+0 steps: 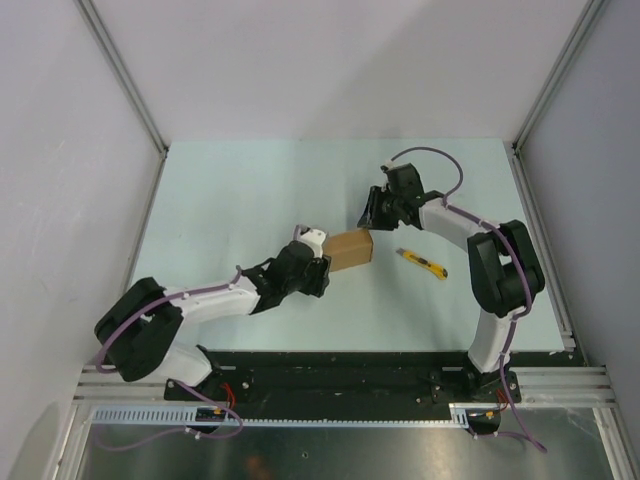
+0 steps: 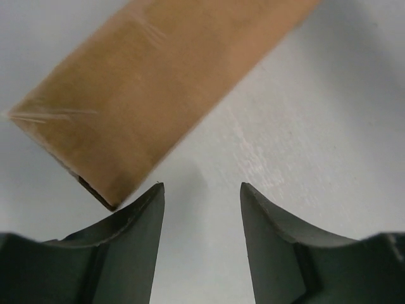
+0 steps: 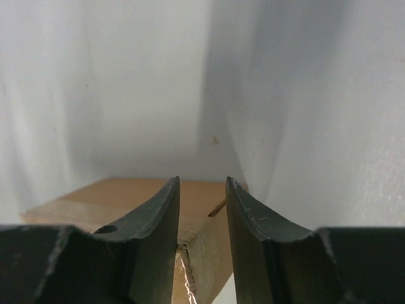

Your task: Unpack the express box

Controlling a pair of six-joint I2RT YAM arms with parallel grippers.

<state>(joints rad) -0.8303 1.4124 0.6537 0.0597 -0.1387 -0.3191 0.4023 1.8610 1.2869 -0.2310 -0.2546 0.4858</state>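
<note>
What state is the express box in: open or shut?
Shut: the express box shows a flat, unbroken top, and clear tape crosses it.

Surface: pale green table (image 1: 250,180) | centre: brown express box (image 1: 350,248) lay there | box's 4 o'clock: yellow utility knife (image 1: 421,263), apart

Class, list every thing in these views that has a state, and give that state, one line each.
express box: lying on the table, taped, apparently closed.
left gripper: open, jaws empty, beside the box's end.
right gripper: jaws narrowly apart over the box's corner; grip unclear.
utility knife: lying on the table, untouched.
</note>
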